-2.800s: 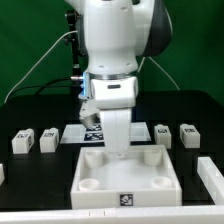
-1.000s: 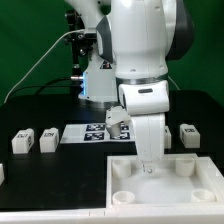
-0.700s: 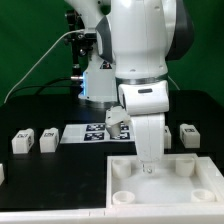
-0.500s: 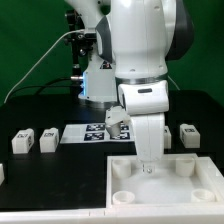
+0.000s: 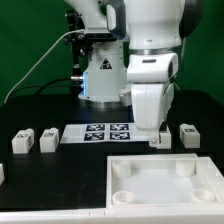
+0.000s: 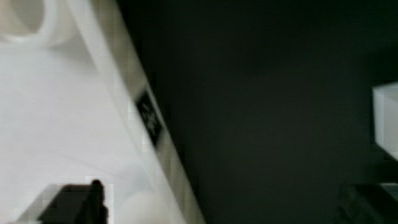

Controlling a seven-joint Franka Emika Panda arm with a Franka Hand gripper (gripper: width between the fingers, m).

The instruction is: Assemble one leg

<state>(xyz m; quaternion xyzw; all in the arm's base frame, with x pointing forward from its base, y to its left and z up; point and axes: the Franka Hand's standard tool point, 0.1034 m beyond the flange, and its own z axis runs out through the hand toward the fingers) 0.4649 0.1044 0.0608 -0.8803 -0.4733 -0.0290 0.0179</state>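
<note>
1. as the exterior view shows it, the claw (image 5: 153, 133) hangs low over the black worktop (image 5: 50, 115), just behind the far rim of the white tray (image 5: 160, 203). the arm's white body hides most of the claw's fingers from this side.
2. seen from the wrist, the claw (image 6: 222, 200) stands wide. one dark fingertip (image 6: 71, 203) shows over the tray's white surface, and the other is only a faint dark shape against the worktop. between them lie only the tray's wall and bare worktop; nothing is held.
3. the leg (image 5: 159, 141), a small white block, stands upright on the worktop just beside the claw and close to its tips. whether they touch cannot be told.
4. a second leg (image 5: 188, 134) stands near the claw, on the exterior view's right of it. a third leg (image 5: 47, 140) and a fourth leg (image 5: 22, 143) stand well apart from the claw, on the exterior view's left.
5. the marker board (image 5: 95, 133) lies flat on the worktop between the claw and those two legs, just beside the claw.
6. in the wrist view the tray (image 6: 71, 110) has a small black-and-white marker (image 6: 151, 115) on its wall and one round socket (image 6: 36, 25) at a corner.
7. a white part (image 6: 386, 120) sits beyond the claw, cut by the wrist view's edge; what it is cannot be told.
</note>
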